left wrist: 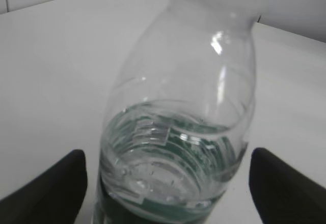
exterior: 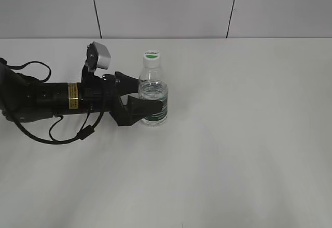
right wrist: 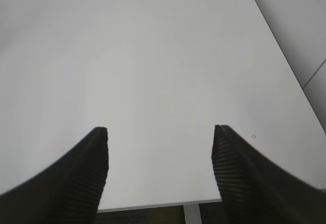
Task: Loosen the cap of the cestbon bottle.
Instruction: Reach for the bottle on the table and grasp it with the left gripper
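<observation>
Cestbon bottle [exterior: 153,99] stands upright near the middle of the white table [exterior: 249,134], with the left gripper [exterior: 139,94] reaching in from the left, its dark fingers [exterior: 136,109] spread apart on either side of the body at label height; whether they touch the plastic cannot be told. To do this step well, the left fingers should probably close firmly on the lower body (thin plastic may dent) so the bottle cannot spin, leaving the cap [exterior: 151,55] free for the other arm. The right gripper [right wrist: 160,165] hangs open over bare table, holding nothing. The bottle is small and clear, partly filled with water, with a dark green label, a narrow neck and a white cap marked green.
</observation>
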`<state>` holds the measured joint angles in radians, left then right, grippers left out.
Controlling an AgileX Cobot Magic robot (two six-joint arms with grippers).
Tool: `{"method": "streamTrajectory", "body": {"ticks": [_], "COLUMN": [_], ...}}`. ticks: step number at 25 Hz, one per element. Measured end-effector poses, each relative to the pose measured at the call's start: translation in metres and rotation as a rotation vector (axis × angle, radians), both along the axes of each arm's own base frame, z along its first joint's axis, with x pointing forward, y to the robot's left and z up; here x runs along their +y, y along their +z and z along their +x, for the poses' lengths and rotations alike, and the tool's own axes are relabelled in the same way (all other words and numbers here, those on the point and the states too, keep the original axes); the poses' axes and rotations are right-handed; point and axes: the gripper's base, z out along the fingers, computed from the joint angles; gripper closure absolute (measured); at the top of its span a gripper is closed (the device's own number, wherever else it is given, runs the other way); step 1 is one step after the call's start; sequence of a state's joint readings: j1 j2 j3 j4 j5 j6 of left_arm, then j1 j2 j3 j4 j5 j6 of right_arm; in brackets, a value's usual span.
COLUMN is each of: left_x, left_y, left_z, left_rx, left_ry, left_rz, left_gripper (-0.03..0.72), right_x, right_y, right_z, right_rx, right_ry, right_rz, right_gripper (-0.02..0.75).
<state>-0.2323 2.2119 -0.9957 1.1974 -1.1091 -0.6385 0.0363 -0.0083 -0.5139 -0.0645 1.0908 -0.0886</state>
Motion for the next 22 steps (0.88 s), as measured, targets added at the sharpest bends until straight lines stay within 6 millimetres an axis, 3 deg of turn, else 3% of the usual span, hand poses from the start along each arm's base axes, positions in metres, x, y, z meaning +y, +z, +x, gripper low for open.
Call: {"method": "streamTrajectory", "body": {"ticks": [13, 22], "left_x": [-0.011, -0.015], "left_y": [-0.004, -0.023], "left_z": [0.016, 0.018], "left_rx": [-0.039, 0.005], "left_ry": [-0.021, -0.075], "left_rz": [0.024, -0.030], "left_gripper": [0.120, 0.142], "right_x": [0.000, 0.000], "right_y": [0.000, 0.000], "right_z": [0.000, 0.000], "right_rx": [0.000, 0.000], "right_ry": [0.000, 0.000], "right_rz": [0.000, 0.000], "right_gripper": [0.248, 0.248]}}
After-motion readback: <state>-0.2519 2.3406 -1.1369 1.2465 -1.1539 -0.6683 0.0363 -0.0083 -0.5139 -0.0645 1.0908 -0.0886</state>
